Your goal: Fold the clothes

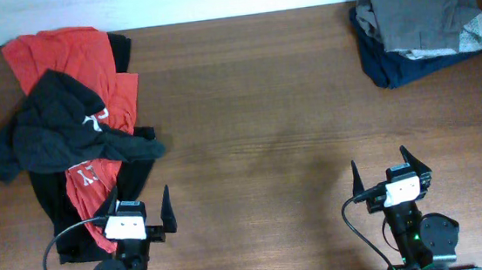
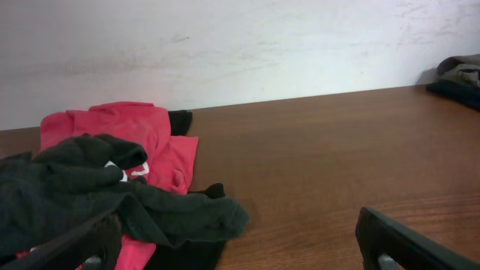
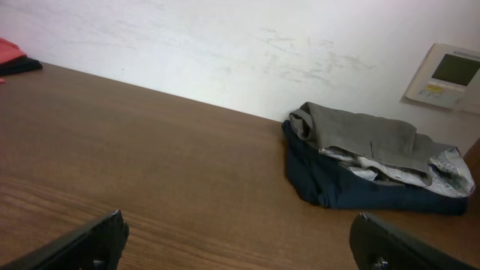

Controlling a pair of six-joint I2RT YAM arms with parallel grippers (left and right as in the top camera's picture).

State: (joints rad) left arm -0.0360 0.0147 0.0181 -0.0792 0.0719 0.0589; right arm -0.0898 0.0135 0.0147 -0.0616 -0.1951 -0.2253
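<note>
A crumpled pile of clothes lies at the table's left: a black garment point(image 1: 56, 125) bunched on top of red cloth point(image 1: 64, 59) with white lettering and more black cloth beneath. It shows in the left wrist view, the black garment point(image 2: 82, 191) over the red cloth point(image 2: 120, 124). My left gripper point(image 1: 143, 215) point(image 2: 240, 244) is open and empty at the pile's near right edge. A folded stack, grey point(image 1: 419, 14) over navy point(image 1: 402, 70), sits at the back right, also in the right wrist view point(image 3: 360, 135). My right gripper point(image 1: 386, 170) point(image 3: 236, 240) is open and empty, well short of the stack.
The brown wooden table point(image 1: 256, 107) spans the view, with a white wall behind it. A wall control panel point(image 3: 448, 73) hangs at the right in the right wrist view.
</note>
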